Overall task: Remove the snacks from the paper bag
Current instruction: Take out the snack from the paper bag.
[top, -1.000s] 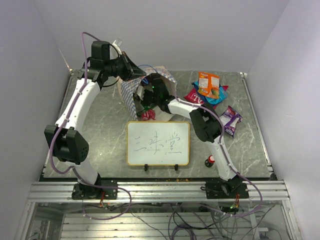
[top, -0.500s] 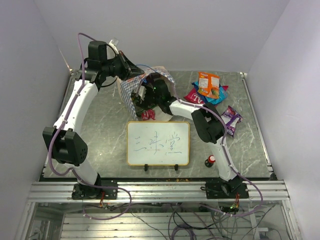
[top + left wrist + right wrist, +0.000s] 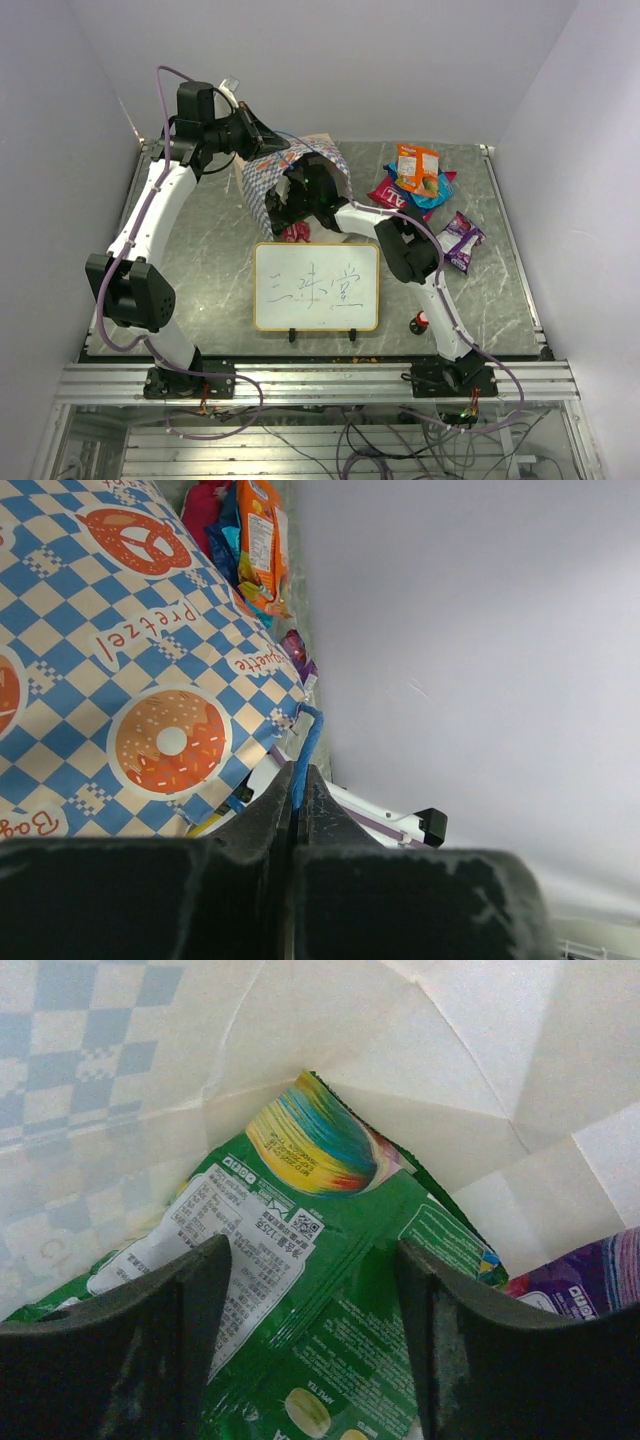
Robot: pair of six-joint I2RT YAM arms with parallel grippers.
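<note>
Blue cord is all we hold of the bag on the left. The left gripper (image 3: 300,785) is clenched on the blue cord handle (image 3: 308,742), lifting one edge of the paper bag (image 3: 120,670), which lies tipped on the table (image 3: 200,250) with its mouth towards the right arm. If that thin cord slips from the pinch or tears out of the paper, we expect the mouth to sag onto the arm inside.

In the middle, a small red wrapper (image 3: 295,232) sits just beside the bag's mouth, where the arm could nudge it as it backs out. The right gripper (image 3: 312,1260) is deep in the bag, jaws spread and holding nothing, one finger on either side of the green packet (image 3: 370,1210). That packet lies flat on the paper lining, with a purple packet (image 3: 590,1270) at its right.

Flat, slick foil worries us. The fingers may skate over it and close on air. They may also pinch the lining along with it, so that pulling out drags the bag against the left hold.

Further right, the orange packet (image 3: 417,167) and red packet (image 3: 385,195) lie in a pile close beside the bag. A wide swing out could scatter them.
</note>
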